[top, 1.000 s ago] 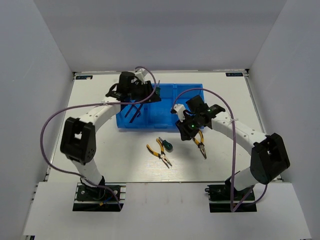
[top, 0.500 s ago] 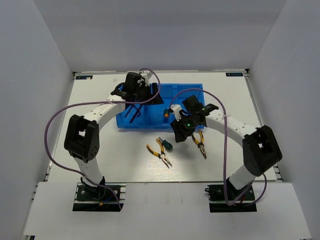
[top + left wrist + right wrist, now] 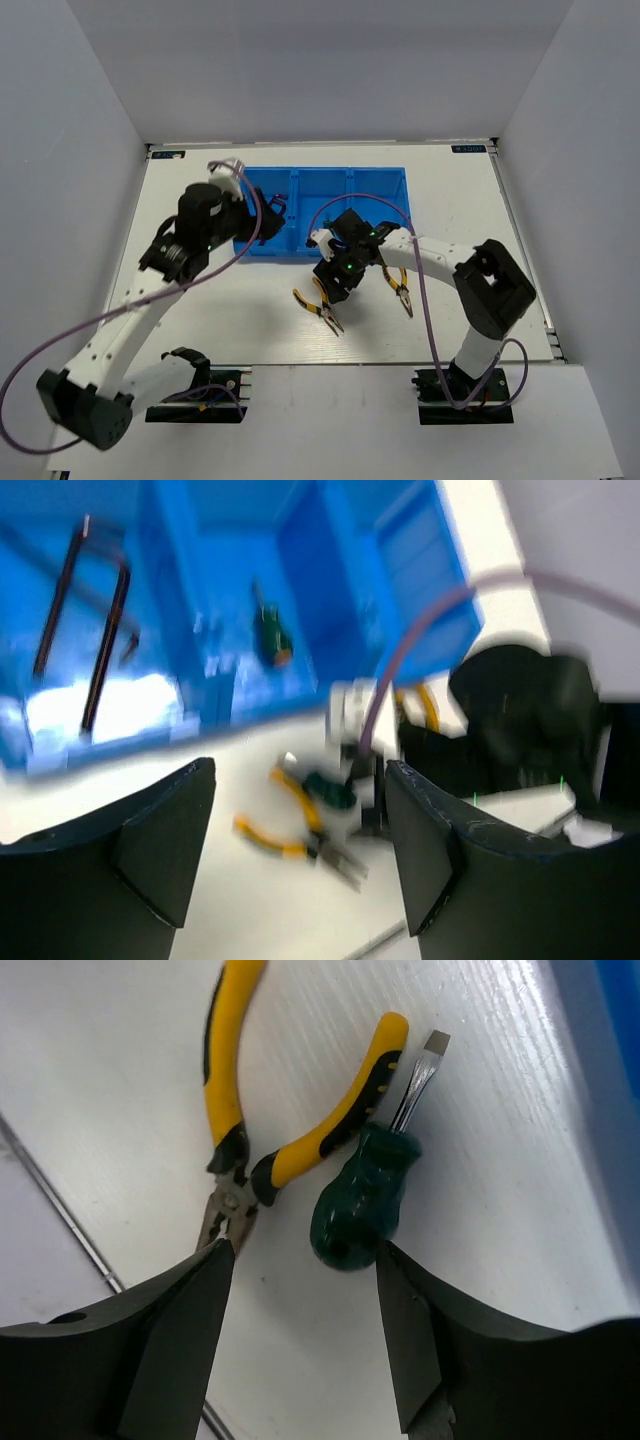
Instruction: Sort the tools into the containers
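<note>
Taking the far wall as twelve o'clock, the blue bin (image 3: 380, 172) lies on the white table (image 3: 250, 335), at twelve from its middle. Its three compartments run in a row from nine to three. The nine o'clock compartment holds dark hex keys (image 3: 108, 640), badly smeared in the left wrist view. The middle one holds the orange-tipped screwdriver (image 3: 270, 638), lying flat. The right arm (image 3: 440, 255) crosses the near corner of the three o'clock compartment.

Nearest me on the bare table are the nearer pliers (image 3: 318, 308), handles pointing to eleven. Just beside them at one o'clock lies the green screwdriver (image 3: 360, 1200), its handle against one pliers grip and its flat blade pointing toward the bin wall. The right gripper (image 3: 305, 1250) hangs directly over it, fingers spread wide on either side, gripping nothing. At three o'clock from there the other pliers (image 3: 398, 288) lie apart, partly under the right arm. Farther off, the left gripper (image 3: 298, 775) hovers at the bin's nine o'clock end, fingers wide apart and empty.
</note>
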Action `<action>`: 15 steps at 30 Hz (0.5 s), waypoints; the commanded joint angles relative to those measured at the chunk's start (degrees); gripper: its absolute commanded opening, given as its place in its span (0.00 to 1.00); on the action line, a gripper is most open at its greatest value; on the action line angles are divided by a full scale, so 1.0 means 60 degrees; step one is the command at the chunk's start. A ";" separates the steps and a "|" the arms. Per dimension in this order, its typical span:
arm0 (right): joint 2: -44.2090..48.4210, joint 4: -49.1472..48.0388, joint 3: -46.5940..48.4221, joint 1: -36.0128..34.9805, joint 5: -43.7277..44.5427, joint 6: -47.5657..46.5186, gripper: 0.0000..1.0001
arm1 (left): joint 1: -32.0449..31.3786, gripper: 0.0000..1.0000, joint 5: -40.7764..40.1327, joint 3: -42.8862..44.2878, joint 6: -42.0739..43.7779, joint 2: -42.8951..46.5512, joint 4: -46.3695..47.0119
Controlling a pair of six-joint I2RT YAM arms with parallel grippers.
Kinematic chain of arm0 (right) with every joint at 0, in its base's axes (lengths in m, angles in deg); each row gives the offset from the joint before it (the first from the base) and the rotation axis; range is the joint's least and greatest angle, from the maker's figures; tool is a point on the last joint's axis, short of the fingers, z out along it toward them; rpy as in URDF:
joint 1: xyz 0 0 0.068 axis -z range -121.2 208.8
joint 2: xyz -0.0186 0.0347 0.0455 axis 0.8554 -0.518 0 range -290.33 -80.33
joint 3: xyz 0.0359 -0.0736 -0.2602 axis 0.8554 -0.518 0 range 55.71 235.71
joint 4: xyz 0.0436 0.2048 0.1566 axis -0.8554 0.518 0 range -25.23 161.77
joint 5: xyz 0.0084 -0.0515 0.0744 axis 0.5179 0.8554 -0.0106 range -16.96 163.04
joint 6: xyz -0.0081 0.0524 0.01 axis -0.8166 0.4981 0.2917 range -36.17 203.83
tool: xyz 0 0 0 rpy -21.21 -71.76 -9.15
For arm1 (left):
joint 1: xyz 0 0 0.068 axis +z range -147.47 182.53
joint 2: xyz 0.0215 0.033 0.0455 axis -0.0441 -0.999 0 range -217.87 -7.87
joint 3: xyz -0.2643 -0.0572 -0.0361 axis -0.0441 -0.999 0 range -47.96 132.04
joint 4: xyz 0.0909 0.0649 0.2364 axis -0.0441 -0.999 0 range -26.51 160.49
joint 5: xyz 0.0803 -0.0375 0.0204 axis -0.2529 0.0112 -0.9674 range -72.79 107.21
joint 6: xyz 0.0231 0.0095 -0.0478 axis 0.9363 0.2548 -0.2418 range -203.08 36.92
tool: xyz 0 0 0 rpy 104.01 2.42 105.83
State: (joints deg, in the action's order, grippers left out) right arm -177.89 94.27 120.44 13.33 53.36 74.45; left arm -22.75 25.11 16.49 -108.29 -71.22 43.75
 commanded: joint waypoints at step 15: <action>-0.1421 -0.0579 0.0447 -0.0346 0.2167 -0.0252 0.58 | -0.0664 0.81 -0.0541 -0.2990 -0.1684 0.0762 -0.1931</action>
State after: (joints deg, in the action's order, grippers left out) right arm -184.71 92.17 121.99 11.78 64.02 73.70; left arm -25.18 22.20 0.40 -115.79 -63.83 32.04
